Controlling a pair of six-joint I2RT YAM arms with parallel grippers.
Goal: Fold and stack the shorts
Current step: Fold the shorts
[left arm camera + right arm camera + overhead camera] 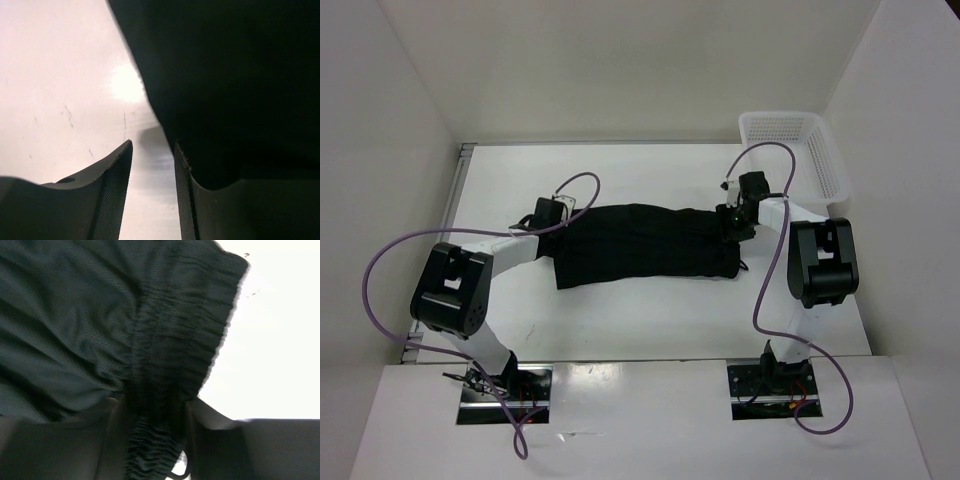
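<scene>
The black shorts (pixel 640 245) lie as a long folded band across the middle of the white table (pixel 620 320). My left gripper (pixel 552 213) sits at their left end. In the left wrist view it (pixel 152 145) is open, bare table shows between its fingers, and the dark cloth (pixel 225 75) edge runs just over the right fingertip (pixel 181 165). My right gripper (pixel 733 222) is at the right end. In the right wrist view it (pixel 155 400) is closing on the bunched elastic waistband (pixel 160 390) of the shorts (pixel 75 315).
A white mesh basket (pixel 790 135) stands at the back right corner of the table. White walls close in the table at the left, back and right. Purple cables loop from both arms above the table surface.
</scene>
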